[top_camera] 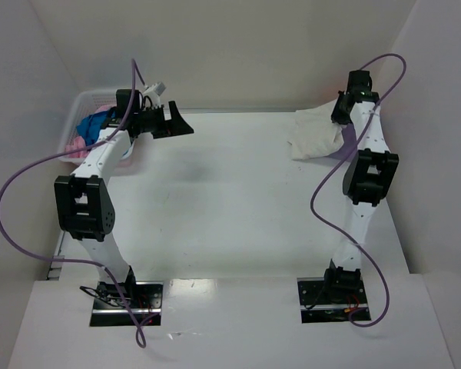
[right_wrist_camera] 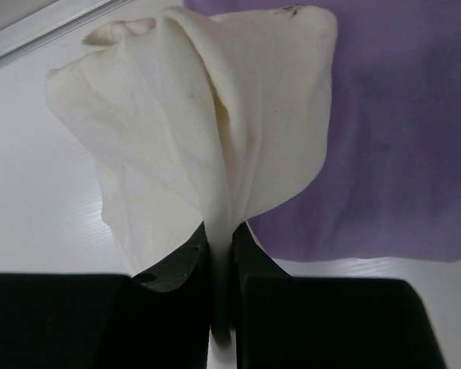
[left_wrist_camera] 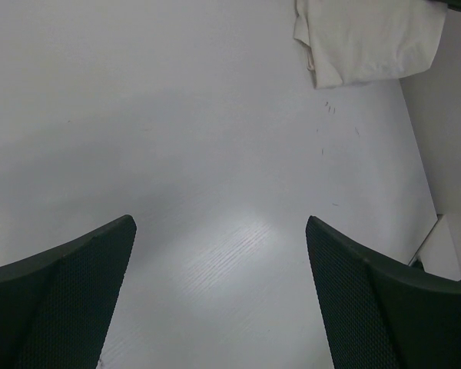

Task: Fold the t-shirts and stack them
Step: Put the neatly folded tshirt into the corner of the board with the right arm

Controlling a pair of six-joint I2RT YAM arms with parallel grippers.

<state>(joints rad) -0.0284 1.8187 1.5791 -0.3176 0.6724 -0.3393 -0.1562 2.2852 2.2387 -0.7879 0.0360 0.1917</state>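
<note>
My right gripper (right_wrist_camera: 220, 231) is shut on a fold of the cream-white t-shirt (right_wrist_camera: 200, 131) and holds it bunched over a flat lavender-purple t-shirt (right_wrist_camera: 399, 154). From above, the cream shirt (top_camera: 315, 134) lies at the far right of the table beside the right gripper (top_camera: 340, 115). It also shows in the left wrist view (left_wrist_camera: 369, 38). My left gripper (left_wrist_camera: 219, 254) is open and empty above bare table; from above it (top_camera: 173, 121) is left of centre. Blue (top_camera: 88, 127) and pink (top_camera: 75, 144) shirts lie in the basket.
A white lattice basket (top_camera: 81, 104) stands at the far left edge of the table (top_camera: 230, 200), next to the left arm. White walls close in the back and both sides. Purple cables loop off both arms.
</note>
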